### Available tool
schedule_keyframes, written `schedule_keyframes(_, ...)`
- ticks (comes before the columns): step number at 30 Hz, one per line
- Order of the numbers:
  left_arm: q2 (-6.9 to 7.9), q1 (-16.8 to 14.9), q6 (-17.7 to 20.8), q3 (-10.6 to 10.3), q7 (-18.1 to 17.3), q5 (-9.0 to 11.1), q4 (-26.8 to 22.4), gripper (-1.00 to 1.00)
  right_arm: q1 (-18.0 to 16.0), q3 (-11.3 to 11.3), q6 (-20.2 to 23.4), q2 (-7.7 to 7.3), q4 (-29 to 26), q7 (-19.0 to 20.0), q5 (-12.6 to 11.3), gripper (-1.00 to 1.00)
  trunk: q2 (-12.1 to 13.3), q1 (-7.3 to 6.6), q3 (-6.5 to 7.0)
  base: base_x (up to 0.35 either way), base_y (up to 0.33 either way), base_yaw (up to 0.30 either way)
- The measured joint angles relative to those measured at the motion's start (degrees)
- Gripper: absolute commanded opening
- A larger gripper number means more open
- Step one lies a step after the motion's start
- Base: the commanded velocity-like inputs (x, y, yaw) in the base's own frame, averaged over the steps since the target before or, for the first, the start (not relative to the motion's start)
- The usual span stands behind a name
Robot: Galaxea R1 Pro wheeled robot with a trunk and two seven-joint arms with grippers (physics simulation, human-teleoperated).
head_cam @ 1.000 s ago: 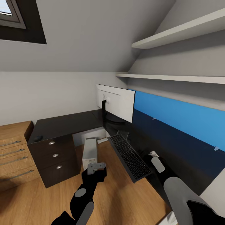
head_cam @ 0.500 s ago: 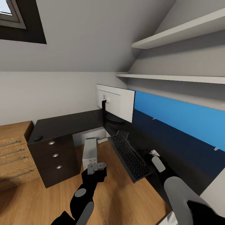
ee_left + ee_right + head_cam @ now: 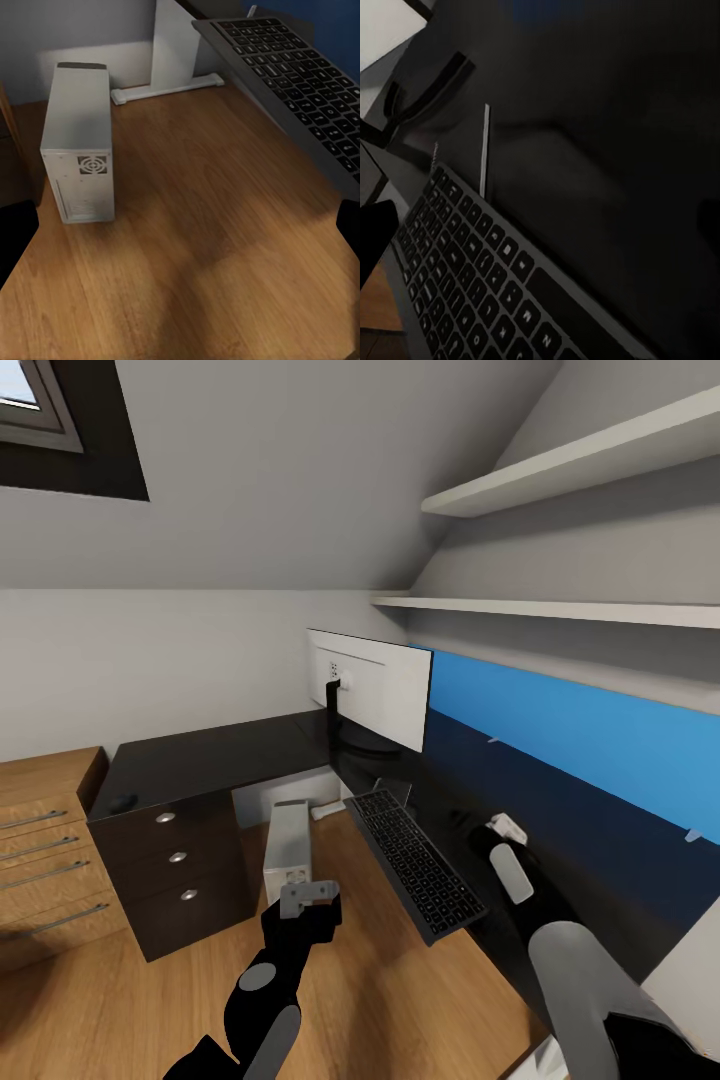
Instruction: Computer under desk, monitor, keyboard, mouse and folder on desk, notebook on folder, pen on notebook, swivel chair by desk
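On the near edge of the glossy black table [image 3: 220, 755], the keyboard [image 3: 415, 860] lies with part of its body hanging past the edge over the wood floor [image 3: 380, 980], its long axis running from about eleven o'clock, near the monitor [image 3: 375, 690], down to five o'clock toward the robot. The right gripper [image 3: 508, 826] hovers over the dark tabletop just beside the keyboard, at roughly three o'clock from its middle, so the keyboard lies off toward nine o'clock from those fingers. In the right wrist view the key rows [image 3: 487, 277] run diagonally close under the camera; whether these fingers are spread or closed I cannot tell. The left gripper [image 3: 307, 892] hangs over the floor at about eight o'clock from the keyboard, with the computer [image 3: 79, 154] standing upright ahead of it beside the table's white leg [image 3: 169, 49]; its fingers appear spread and hold nothing. The right arm is judged the nearer one, and a push or grasp toward the monitor would need to follow the keyboard's long axis.
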Motion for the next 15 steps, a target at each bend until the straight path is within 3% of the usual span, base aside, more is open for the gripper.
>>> schedule_keyframes(6, 0.0, 0.0, 0.0, 0.0, 0.02, 0.0, 0.0, 1.0, 4.09, 0.11, 0.91, 0.04, -6.75, 2.41, 0.75, 1.0, 0.0, 0.0, 0.0, 0.0, 0.0, 0.0)
schedule_keyframes(9, 0.0, 0.0, 0.0, 0.0, 0.05, 0.0, -0.01, 1.0, 10.61, 0.29, 4.54, 0.34, -17.0, 3.66, 0.8, 1.0, 0.0, 0.0, -0.01, 0.0, 0.0, 0.0)
schedule_keyframes(13, 0.0, 0.0, 0.0, 0.0, 0.03, 0.0, 0.0, 1.0, 12.82, 0.38, 7.16, 0.62, -21.48, 3.94, 0.7, 1.0, 0.0, 0.0, 0.0, 0.0, 0.0, 0.0)
schedule_keyframes(15, 0.0, 0.0, 0.0, 0.0, 0.07, 0.0, 0.0, 1.0, 13.64, 0.36, 8.42, 1.67, -24.27, 4.1, 0.64, 1.0, 0.0, 0.0, 0.0, 0.0, 0.0, 0.0)
